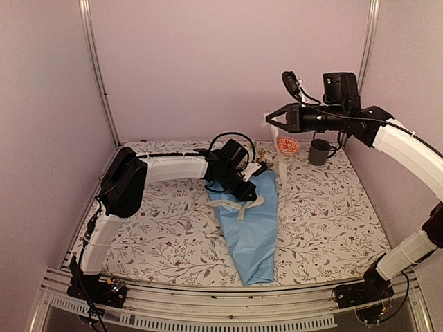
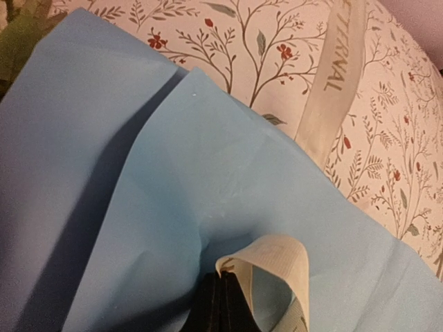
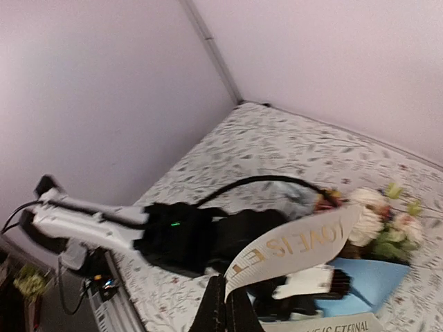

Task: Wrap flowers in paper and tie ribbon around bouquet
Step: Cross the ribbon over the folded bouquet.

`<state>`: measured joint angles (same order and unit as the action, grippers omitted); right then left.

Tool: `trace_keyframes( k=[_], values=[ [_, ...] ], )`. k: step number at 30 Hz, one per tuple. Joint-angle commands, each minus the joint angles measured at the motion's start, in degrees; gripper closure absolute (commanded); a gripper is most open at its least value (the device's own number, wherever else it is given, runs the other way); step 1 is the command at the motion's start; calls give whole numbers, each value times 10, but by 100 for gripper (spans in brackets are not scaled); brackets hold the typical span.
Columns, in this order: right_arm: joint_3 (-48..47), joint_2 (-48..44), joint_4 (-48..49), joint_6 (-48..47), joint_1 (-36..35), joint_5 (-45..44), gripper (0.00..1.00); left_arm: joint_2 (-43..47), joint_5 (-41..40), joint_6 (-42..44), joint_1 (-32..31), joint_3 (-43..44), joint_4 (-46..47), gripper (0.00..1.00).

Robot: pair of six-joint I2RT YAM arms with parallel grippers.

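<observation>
The bouquet [image 1: 253, 228] lies on the table as a long light-blue paper [image 2: 138, 207] cone. The flowers [image 3: 374, 214] poke out of its far end, white and pink with green leaves. My left gripper [image 1: 243, 192] rests on the upper part of the cone, shut on a loop of the cream ribbon [image 2: 277, 259]. A printed stretch of ribbon runs over the tablecloth beyond the paper. My right gripper [image 1: 268, 120] is raised high over the back of the table, shut on the ribbon [image 3: 297, 245] near its end. From there the ribbon hangs down toward the flowers.
An orange patterned bowl [image 1: 287, 145] and a dark grey mug [image 1: 320, 152] stand at the back right, just under my raised right arm. The white leaf-printed tablecloth [image 1: 332, 207] covers the table. Metal frame posts rise at both back corners.
</observation>
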<state>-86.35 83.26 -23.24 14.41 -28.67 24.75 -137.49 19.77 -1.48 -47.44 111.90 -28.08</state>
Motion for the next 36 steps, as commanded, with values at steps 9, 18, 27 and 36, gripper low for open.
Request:
trace_keyframes(
  k=[9, 18, 27, 36],
  values=[
    [189, 25, 358, 101, -126, 276, 100, 10, 100, -4, 28, -48, 36, 100],
    [278, 104, 372, 97, -109, 238, 100, 78, 126, -51, 41, -139, 138, 100],
    [319, 191, 400, 135, -46, 237, 100, 203, 95, -124, 74, -269, 254, 100],
    [199, 302, 322, 127, -5, 261, 100, 442, -88, -11, 60, -425, 144, 100]
  ],
)
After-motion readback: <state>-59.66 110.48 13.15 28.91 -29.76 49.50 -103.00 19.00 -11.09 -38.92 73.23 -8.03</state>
